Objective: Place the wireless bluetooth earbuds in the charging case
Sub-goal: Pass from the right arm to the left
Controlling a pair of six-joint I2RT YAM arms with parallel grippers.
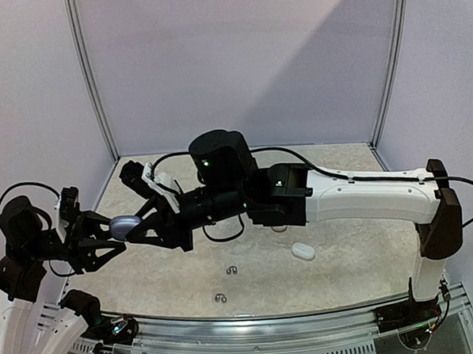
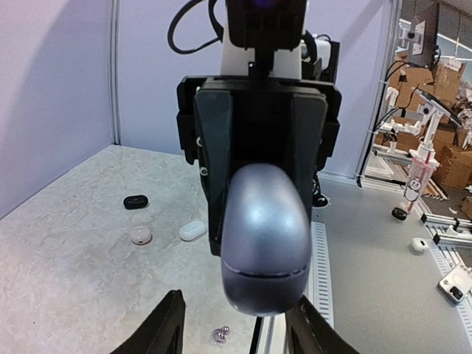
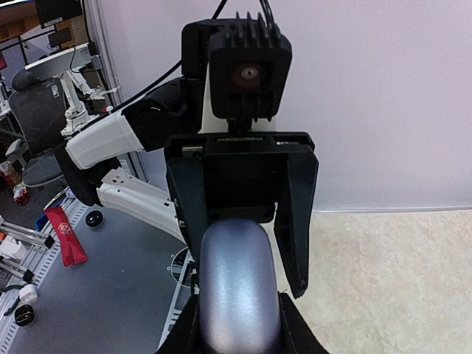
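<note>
In the top view, low and a little left of centre, two tiny grey earbuds (image 1: 220,297) lie close together on the desk (image 1: 352,258), just behind its front edge. A second pair (image 1: 232,270) lies slightly farther back, near the first but apart from it. None of them is in any case.

Farther up, at the left of that frame, the two arms meet head-on above the desk with the lavender-grey charging case (image 1: 124,226) between them. The right gripper (image 3: 240,328) is drawn in narrow and holds this case: in the right wrist view, its fingertips sit tight against both sides of the case at the bottom of the frame. The left gripper (image 2: 236,324) stands wider than the case. In the left wrist view, its fingertips flank the case's lower end, and a clear gap shows on the left side. Whether the right-hand tip touches the case cannot be told. A thin seam runs across the case near its lower end, and the case looks shut.

Right of centre in the top view, a white case (image 1: 303,251) rests on the desk under the right arm. At middle left of the left wrist view, a round pale case (image 2: 140,234) lies on the desk, with a black case (image 2: 136,201) just beyond it. Both are well apart from the held case.
</note>
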